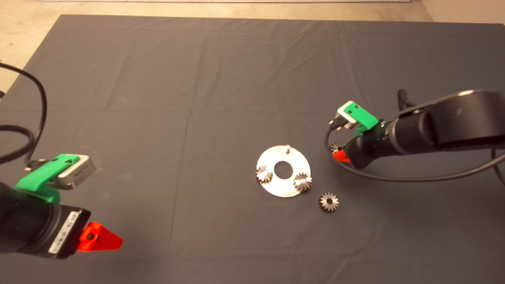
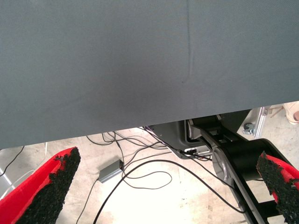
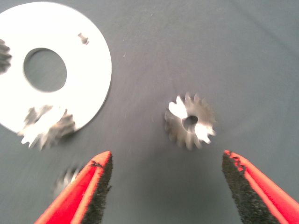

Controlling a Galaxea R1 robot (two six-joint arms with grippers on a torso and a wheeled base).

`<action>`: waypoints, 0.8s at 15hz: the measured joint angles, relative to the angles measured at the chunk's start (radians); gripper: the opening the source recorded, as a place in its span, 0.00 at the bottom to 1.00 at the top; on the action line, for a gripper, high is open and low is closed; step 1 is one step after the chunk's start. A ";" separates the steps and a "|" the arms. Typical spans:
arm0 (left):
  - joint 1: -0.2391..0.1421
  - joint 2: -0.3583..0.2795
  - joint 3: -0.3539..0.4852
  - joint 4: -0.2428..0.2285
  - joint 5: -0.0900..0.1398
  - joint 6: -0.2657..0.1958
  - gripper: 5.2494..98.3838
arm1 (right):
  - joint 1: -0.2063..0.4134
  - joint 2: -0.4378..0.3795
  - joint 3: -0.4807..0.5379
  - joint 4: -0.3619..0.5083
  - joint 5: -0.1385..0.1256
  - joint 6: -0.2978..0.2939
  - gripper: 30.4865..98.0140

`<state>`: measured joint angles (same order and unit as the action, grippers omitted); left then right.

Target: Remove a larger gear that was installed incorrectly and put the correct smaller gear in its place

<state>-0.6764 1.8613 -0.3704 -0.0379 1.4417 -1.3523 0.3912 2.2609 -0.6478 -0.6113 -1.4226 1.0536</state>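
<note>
the larger gear lies loose on the mat, right of the disc, under the spread right gripper. the smaller gear, probably untouched, sits nearer the front edge. left gripper spread, front-left corner.

mat | round plate | smaller gear | larger gear

Even, soft light falls on the mat, with faint shadows. The disc glares white in the right wrist view, where the gears look slightly blurred.
</note>
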 measured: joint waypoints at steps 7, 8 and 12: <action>0.000 0.000 0.000 0.000 -0.001 0.000 0.99 | 0.027 -0.067 0.178 0.135 -0.027 0.011 0.61; 0.000 0.000 0.000 0.000 -0.001 0.000 0.99 | 0.018 -0.071 0.180 0.135 -0.030 0.011 0.63; 0.000 0.000 0.000 0.000 -0.001 0.000 0.99 | -0.065 -0.075 0.187 0.138 -0.037 0.009 0.70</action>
<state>-0.6766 1.8617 -0.3704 -0.0379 1.4402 -1.3521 0.3262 2.1855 -0.4609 -0.4738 -1.4591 1.0626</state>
